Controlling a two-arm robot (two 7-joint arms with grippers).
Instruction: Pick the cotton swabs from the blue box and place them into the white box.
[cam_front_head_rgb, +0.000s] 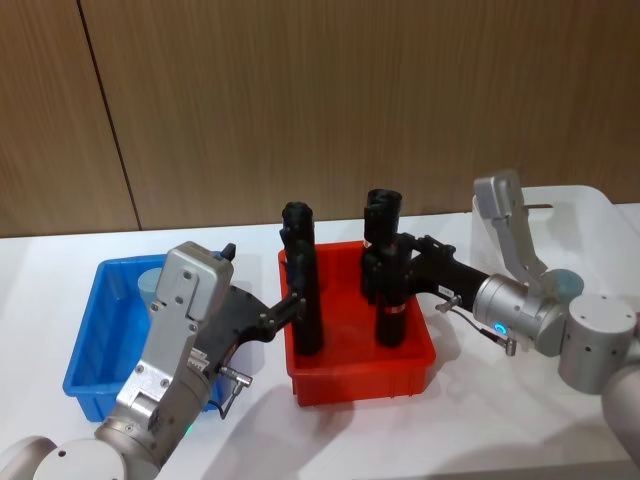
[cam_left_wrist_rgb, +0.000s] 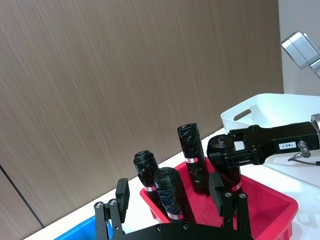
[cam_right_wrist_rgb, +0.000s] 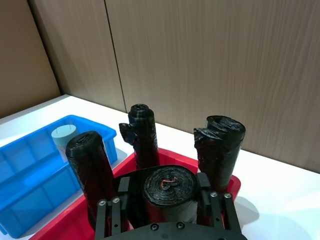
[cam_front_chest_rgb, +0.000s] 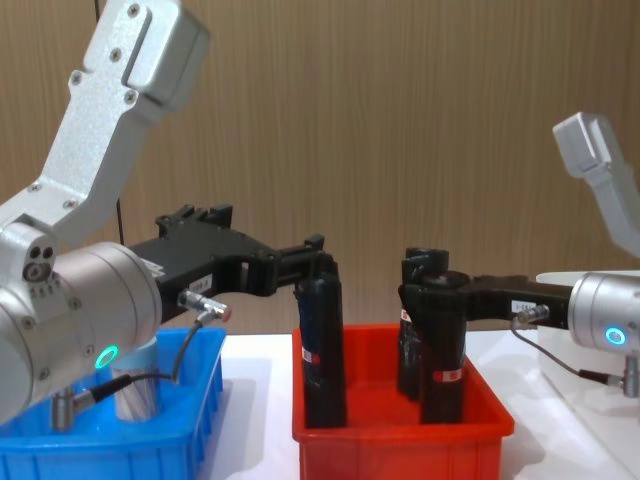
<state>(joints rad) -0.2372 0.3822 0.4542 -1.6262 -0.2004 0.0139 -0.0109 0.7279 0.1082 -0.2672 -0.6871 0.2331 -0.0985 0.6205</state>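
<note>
Head view: both arms at the red bin (cam_front_head_rgb: 415, 365), not at the blue box (cam_front_head_rgb: 95, 345). Right gripper (cam_front_head_rgb: 385, 272) is closing its jaws on a black roll (cam_front_head_rgb: 390, 300) at the bin's 3 o'clock side. Left gripper (cam_front_head_rgb: 298, 298), jaws spread, stands at another black roll (cam_front_head_rgb: 303, 290) near 9 o'clock. The cotton swabs (cam_front_head_rgb: 150, 285) sit untouched at the blue box's far corner, 1 o'clock. White box (cam_front_head_rgb: 570, 215) lies well apart, far right on the tabletop (cam_front_head_rgb: 330, 440). Judgement: the swab pick is not begun; next, the right gripper must finish closing on its black roll and lift it.
</note>
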